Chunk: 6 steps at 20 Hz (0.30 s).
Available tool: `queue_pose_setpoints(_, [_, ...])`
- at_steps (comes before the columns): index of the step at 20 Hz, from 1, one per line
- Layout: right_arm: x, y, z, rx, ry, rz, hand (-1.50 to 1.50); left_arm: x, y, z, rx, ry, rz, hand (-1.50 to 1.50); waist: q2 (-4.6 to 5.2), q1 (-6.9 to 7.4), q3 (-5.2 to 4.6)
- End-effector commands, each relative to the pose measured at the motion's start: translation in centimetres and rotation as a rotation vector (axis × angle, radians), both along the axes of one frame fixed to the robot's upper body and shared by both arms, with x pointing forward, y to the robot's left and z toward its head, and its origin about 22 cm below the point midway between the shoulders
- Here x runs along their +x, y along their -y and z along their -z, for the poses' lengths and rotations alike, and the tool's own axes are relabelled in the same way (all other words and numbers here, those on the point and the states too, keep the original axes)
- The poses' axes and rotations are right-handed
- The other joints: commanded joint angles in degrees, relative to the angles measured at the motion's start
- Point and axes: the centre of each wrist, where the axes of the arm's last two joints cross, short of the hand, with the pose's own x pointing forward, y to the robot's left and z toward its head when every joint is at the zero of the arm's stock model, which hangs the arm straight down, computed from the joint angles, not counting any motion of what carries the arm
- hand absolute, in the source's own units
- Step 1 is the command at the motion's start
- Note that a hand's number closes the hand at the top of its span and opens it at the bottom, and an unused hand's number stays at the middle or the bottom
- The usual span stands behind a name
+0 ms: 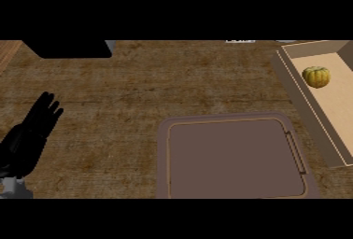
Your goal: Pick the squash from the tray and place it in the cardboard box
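the counter [138, 98] fills nearly the whole view, seen from steeply above. its top is a worn brown with a streaky grain that runs left to right, mottled with darker and paler patches. at the upper left corner a strip of lighter, reddish wood [6, 52] cuts in at a slant. just beside it, along the far edge, sits a flat black block [67, 48] with rounded lower corners, and a small grey piece [110, 45] shows at its right end. further right on the same edge is a small white patch [240, 41], too small to make out. the light is dim and even across the surface.
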Motion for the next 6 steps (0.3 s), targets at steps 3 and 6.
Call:
queue_pose_setpoints(3, [-4.6, 1.5, 0.7, -0.013, -0.001, -0.024, -1.5, 0.8, 0.2, -1.3, -0.008, 0.02, 0.0, 0.0, 0.09, 0.19, 0.0])
queue_pose_setpoints(6, [-5.6, 3.8, 0.7, -0.015, -0.013, -0.029, -1.5, -0.4, 0.1, -0.9, 0.012, -0.009, 0.009, 0.0, 0.11, 0.44, 0.02])
